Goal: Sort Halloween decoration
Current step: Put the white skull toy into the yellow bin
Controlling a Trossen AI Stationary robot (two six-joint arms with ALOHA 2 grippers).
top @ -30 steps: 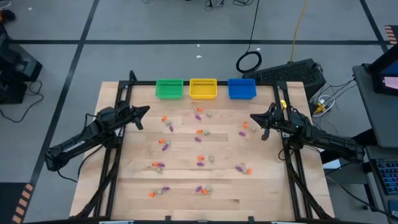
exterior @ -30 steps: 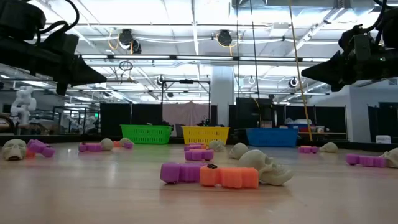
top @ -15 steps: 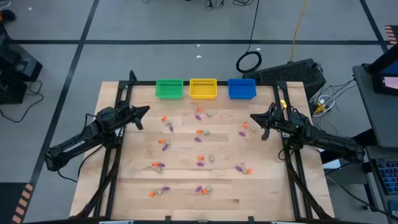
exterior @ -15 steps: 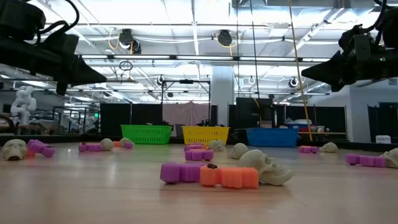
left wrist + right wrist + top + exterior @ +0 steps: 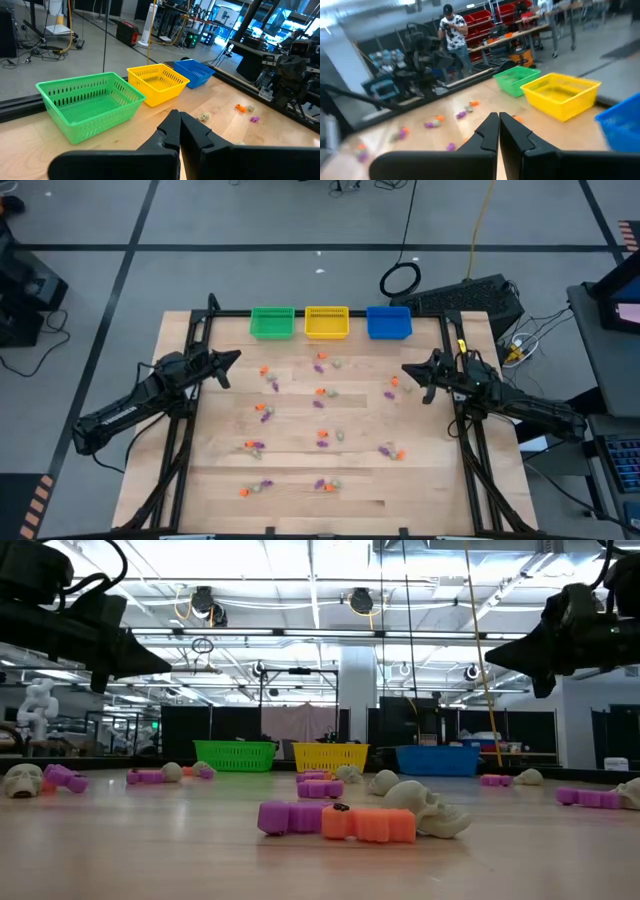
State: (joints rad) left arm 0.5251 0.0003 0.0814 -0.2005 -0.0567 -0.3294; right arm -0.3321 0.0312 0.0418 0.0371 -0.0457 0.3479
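Orange, purple and pale trinkets lie scattered over the wooden table, none yet in the green basket, yellow basket or blue basket; some look like small skulls. Sorting seems unstarted: left gripper and right gripper hover closed and empty, so one must open over a trinket.

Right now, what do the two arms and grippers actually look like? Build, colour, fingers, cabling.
Both arms are dark, near-black, slim and jointed. Left gripper and right gripper each end in two matte black fingers tapering to a narrow wedge, plain in the wrist views. The right arm carries a small yellow piece near its wrist. Loose black cables loop from both arms.
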